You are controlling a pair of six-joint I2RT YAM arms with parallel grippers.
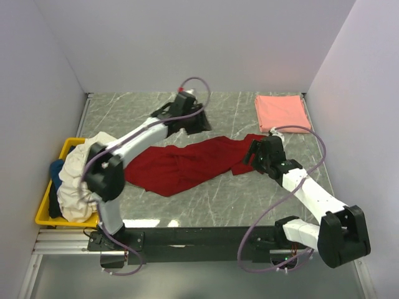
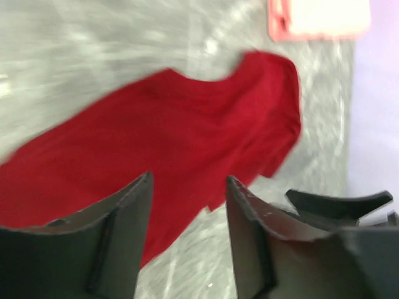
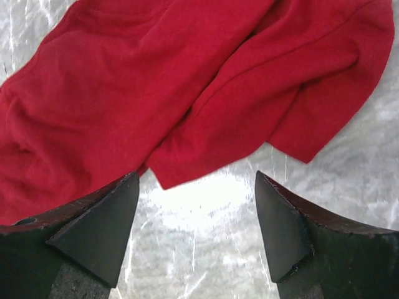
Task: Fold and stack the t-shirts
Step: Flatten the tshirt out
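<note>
**Inspector A:** Four shirts by our count. The dark red shirt (image 1: 187,165) lies rumpled and drawn out across the middle of the surface (image 1: 249,199). The salmon-pink shirt (image 1: 280,112) sits folded at the far right. The cream-white shirt (image 1: 78,180) is heaped in the yellow bin (image 1: 47,208) at the left, with the blue shirt (image 1: 56,171) mostly hidden beside it.

**Inspector B:** And the hands?

**Inspector A:** Both empty. The left hand (image 2: 188,180) hangs raised beyond the red shirt's far edge, jaws apart with nothing between them. The right hand (image 3: 196,180) stands wide just over the near-right edge, with bare surface between its fingers.

**Inspector B:** How will the cloth handle?

**Inspector A:** We judge it light, limp and not fragile, so it will sag and bunch rather than hold a shape. We would take it at two outer points, a hem corner or a shoulder, one per hand, then spread it flat. The right wrist view shows overlapping folds, so a pinch there may catch two layers.
</note>
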